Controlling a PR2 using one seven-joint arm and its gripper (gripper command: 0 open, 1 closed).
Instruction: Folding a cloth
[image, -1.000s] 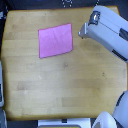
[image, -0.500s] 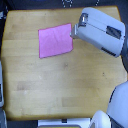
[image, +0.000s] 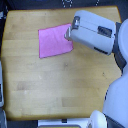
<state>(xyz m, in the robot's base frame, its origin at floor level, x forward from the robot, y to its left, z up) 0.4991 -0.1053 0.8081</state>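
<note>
Since the earlier frames the arm (image: 95, 32) has swept in from the upper right corner of the frame toward the centre, and its gripper (image: 68, 33) now sits over the right edge of the cloth (image: 54, 40), where before it was clear of the fabric. The cloth itself has not shifted: it lies flat and slightly skewed in the upper middle of the table (image: 45, 85), unfolded, with its right side partly hidden under the arm. Whether the claw is spread or pinched I cannot tell; the fingertips are small and blurred against the pink, and the bulky forearm covers much of them. From here the main risk is a bad grasp at that edge. If the fingers close too high, they likely catch nothing and lift away empty; if they press down and drag, the thin fabric may bunch or slide across the smooth wood instead of being picked up. A grip on the edge's middle, not a corner, would probably give a crooked fold. Height above the cloth cannot be judged from this overhead view.
</note>
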